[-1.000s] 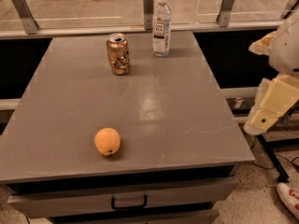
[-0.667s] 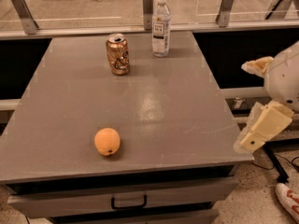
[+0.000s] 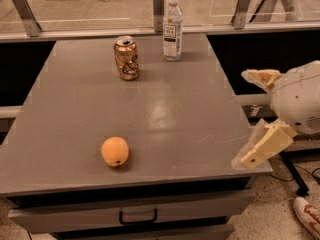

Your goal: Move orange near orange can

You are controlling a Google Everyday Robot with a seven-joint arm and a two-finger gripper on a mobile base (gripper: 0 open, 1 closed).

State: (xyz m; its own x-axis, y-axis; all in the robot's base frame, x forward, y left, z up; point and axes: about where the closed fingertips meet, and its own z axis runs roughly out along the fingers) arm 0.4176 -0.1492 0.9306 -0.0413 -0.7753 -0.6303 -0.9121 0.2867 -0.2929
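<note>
Pincer closing in from the right, orange untouched.

Over the last second the pincer [image 3: 261,113] has dropped lower and slid in toward the right edge of the surface [image 3: 175,109]. Its lower finger now overlaps the front-right corner. The fingers are spread wide with nothing held. The orange [image 3: 115,151] sits front-left on the surface, same spot as before and well apart from the pincer. The orange can [image 3: 126,58] stands upright at the back, just left of the water bottle [image 3: 172,28], unmoved and well apart from the orange. Looks like the approach phase, so the reach, grasp and carry to the can are all left to do.
</note>
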